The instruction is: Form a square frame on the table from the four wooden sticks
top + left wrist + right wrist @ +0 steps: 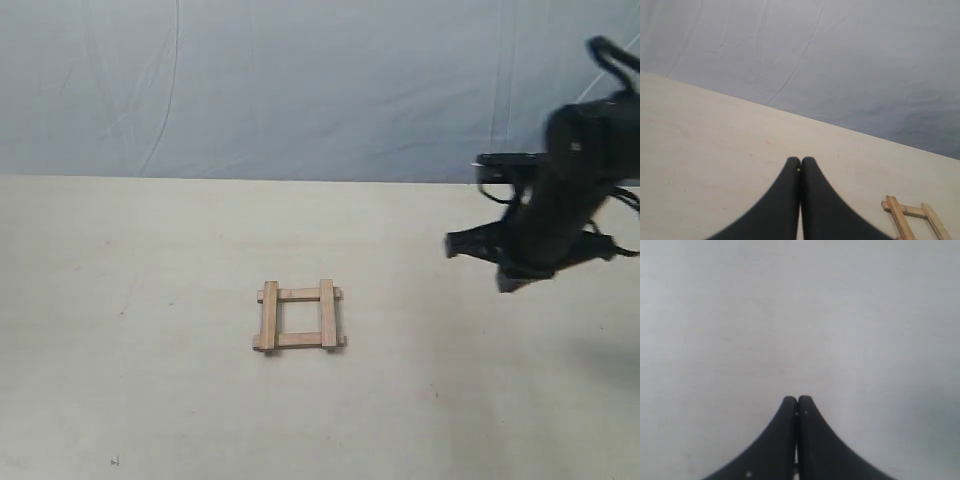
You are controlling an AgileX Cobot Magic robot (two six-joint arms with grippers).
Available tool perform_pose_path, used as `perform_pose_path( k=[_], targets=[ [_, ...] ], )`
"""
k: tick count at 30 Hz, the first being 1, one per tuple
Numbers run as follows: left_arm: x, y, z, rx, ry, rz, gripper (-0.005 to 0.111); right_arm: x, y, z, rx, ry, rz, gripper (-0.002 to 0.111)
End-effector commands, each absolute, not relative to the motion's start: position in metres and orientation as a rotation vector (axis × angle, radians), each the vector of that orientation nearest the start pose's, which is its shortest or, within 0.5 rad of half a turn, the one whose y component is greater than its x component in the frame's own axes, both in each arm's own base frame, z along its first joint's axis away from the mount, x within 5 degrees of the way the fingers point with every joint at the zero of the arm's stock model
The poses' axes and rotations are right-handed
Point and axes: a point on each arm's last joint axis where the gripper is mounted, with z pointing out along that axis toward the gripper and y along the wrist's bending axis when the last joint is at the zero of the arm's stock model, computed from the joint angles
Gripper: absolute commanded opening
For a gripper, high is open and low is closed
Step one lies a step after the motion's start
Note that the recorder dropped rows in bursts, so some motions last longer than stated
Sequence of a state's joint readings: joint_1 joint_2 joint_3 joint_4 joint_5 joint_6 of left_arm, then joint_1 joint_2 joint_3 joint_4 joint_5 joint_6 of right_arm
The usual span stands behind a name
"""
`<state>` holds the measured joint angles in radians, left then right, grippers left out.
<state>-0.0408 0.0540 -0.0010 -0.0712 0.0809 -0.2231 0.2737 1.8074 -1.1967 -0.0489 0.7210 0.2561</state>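
Observation:
Four wooden sticks lie crossed as a small square frame near the middle of the pale table; two upright strips rest over two crosswise ones, ends jutting past the corners. A corner of the frame shows in the left wrist view, off to the side of my left gripper, whose black fingers are pressed together with nothing between them. My right gripper is shut and empty too, over bare surface. In the exterior view the right arm hovers above the table to the right of the frame; the left arm is out of that view.
A blue-grey cloth backdrop hangs behind the table's far edge. Tiny dark specks dot the tabletop, one near the front left.

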Motion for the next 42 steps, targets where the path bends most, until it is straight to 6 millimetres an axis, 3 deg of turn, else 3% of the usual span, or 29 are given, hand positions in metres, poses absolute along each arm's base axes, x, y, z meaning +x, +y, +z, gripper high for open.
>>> perform_pose_path(
  k=[1,6,11,15,18,24,26,29,37,42],
  targets=[
    [0.060,-0.003,0.203,-0.193,1.606,-0.256,0.000,0.298,0.036,0.227,0.002,2.566,0.038,-0.001],
    [0.060,-0.003,0.203,-0.193,1.606,-0.256,0.000,0.227,0.000,0.246,0.125,2.304,0.021,-0.001],
    [0.060,-0.003,0.203,-0.193,1.606,-0.256,0.000,0.161,-0.007,0.254,0.159,2.132,0.015,-0.001],
    [0.060,-0.003,0.204,-0.193,1.599,-0.256,0.000,0.112,-0.008,0.244,0.088,2.022,-0.062,-0.001],
    [0.060,-0.003,0.204,-0.193,1.599,-0.256,0.000,0.087,-0.007,0.228,0.109,1.934,-0.028,-0.001],
    [0.060,-0.003,0.204,-0.181,1.600,-0.244,0.000,0.065,-0.003,0.197,0.130,1.706,0.061,-0.001],
    [0.060,-0.003,0.204,-0.181,1.600,-0.244,0.000,0.061,-0.003,0.198,0.131,1.668,0.063,-0.001],
    [0.060,-0.003,0.204,-0.181,1.600,-0.244,0.000,0.054,-0.003,0.184,0.204,1.800,0.102,-0.001],
    [0.060,-0.003,0.204,-0.181,1.600,-0.244,0.000,0.054,-0.002,0.183,0.209,1.806,0.112,-0.001],
    [0.060,-0.003,0.204,-0.181,1.600,-0.244,0.000,0.054,-0.005,0.184,0.040,1.810,-0.061,-0.001]
  ],
)
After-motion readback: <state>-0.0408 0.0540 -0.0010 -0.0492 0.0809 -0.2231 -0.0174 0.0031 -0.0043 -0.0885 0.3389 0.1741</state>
